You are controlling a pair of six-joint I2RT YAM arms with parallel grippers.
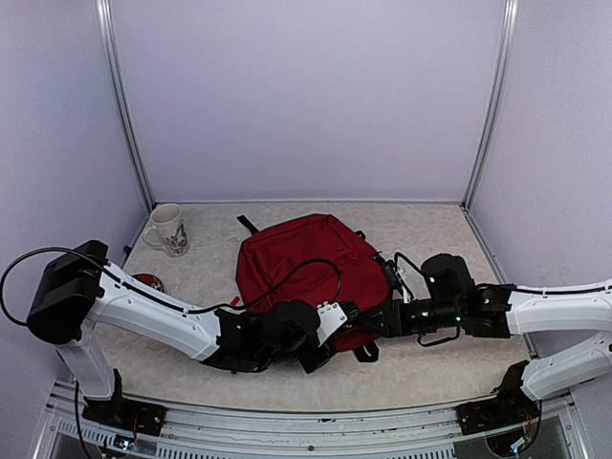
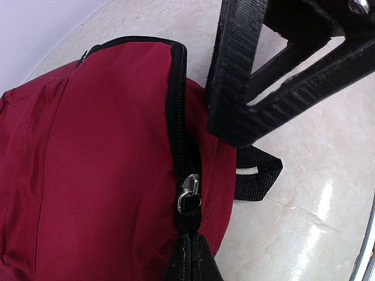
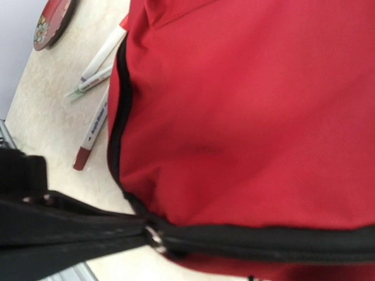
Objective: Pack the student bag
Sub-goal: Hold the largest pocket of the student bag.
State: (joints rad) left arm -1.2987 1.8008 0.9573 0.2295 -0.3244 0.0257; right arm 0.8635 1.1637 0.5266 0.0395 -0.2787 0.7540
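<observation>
student bag (image 1: 301, 263) lies flat mid-table (image 1: 430, 239), with its near edge toward the arm bases. no grey lining shows and the zip line looks shut. my read: we're at the unzip step and nothing is packed yet.

left gripper (image 1: 323, 349) is at the bag's near edge, just beside the black strap loop (image 2: 258, 172). its fingertips show in the left wrist view, closed at the zipper pull.

right gripper (image 3: 132, 233) comes in from the right. its fingers are partly open.

mug (image 1: 167, 229) is upright at far left, well apart from the bag. red dish (image 3: 53, 23) is near the bag's left side. pens (image 3: 96, 102) lie on the table just beside the bag's edge, outside it.

next move, as i judge it: left drags the pull along the track while right pins the fabric so the bag doesn't slide. risk is the pull slipping out of the pinch.

writing: the pen barrels carry print too small to read. the mug has a pattern but no legible text. no brand visible on the bag.
</observation>
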